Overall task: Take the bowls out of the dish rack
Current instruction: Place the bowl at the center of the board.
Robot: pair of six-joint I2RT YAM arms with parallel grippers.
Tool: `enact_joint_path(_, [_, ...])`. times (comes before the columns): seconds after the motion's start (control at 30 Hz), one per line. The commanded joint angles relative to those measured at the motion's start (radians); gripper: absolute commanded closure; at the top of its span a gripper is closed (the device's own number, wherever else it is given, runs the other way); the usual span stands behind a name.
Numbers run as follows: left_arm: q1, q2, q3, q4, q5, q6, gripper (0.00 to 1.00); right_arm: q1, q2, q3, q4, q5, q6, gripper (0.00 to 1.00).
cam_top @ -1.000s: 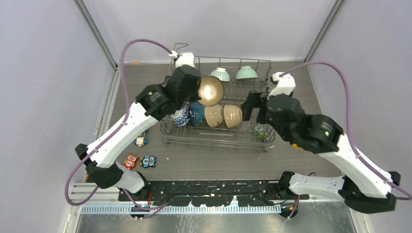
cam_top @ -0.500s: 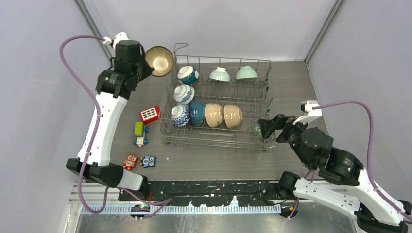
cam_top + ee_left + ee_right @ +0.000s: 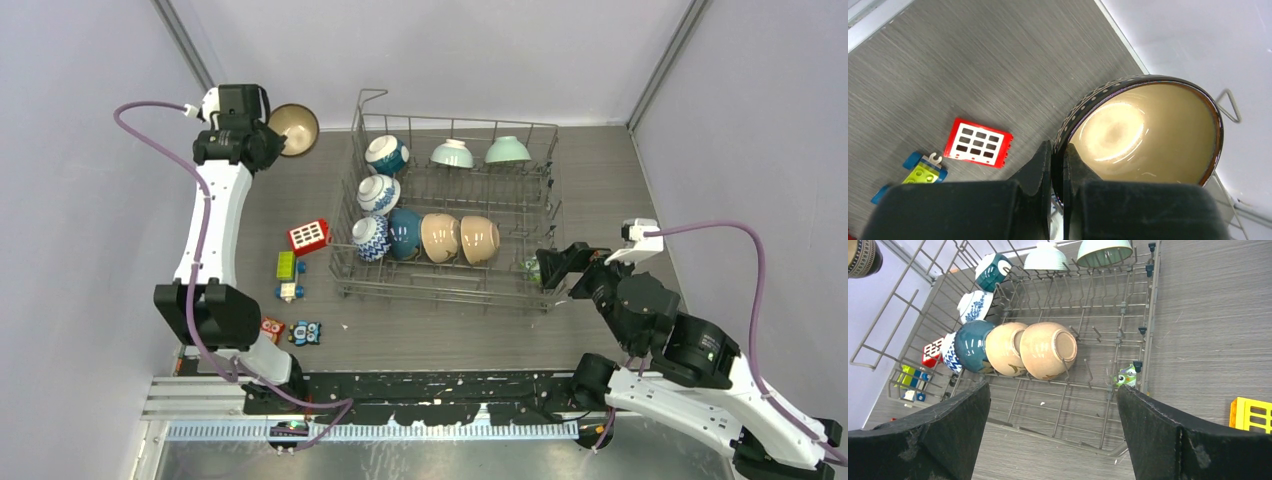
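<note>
Left gripper [image 3: 1057, 154] clamps brown bowl [image 3: 1143, 135] at rim.

Brown bowl [image 3: 1143, 135] between gripper [image 3: 1057, 165] fingers

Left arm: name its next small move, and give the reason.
Probably lower the brown bowl onto the bare table below it, then open. The left gripper pinches the bowl's rim, and the top view shows the bowl already outside the dish rack, near the far left corner and away from the toy blocks.
</note>
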Motion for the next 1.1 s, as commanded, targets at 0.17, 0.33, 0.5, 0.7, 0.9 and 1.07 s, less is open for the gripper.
enact_joint_path(0.17, [0.056, 0.079, 0.016, 0.052, -0.048, -0.154, 1.00, -0.002, 0.023, -0.028, 0.066, 0.074, 0.027, 0.00])
enact_joint_path(0.33, [0.071, 0.166, 0.026, 0.015, -0.025, -0.195, 1.00, -0.002, 0.047, -0.027, 0.073, 0.086, 0.025, 0.00])
enact_joint_path(0.5, [0.088, 0.253, 0.067, 0.017, -0.023, -0.200, 1.00, -0.002, 0.078, -0.025, 0.065, 0.091, 0.032, 0.00])
enact_joint_path(0.7, [0.099, 0.353, 0.134, -0.006, -0.030, -0.202, 1.00, -0.002, 0.114, -0.028, 0.053, 0.088, 0.054, 0.00])
enact_joint_path(0.9, [0.114, 0.416, 0.152, -0.004, -0.039, -0.204, 1.00, -0.002, 0.138, -0.030, 0.067, 0.093, 0.036, 0.00])
enact_joint_path(1.07, [0.127, 0.460, 0.163, 0.008, -0.035, -0.204, 1.00, -0.002, 0.166, -0.030, 0.083, 0.091, 0.022, 0.00])
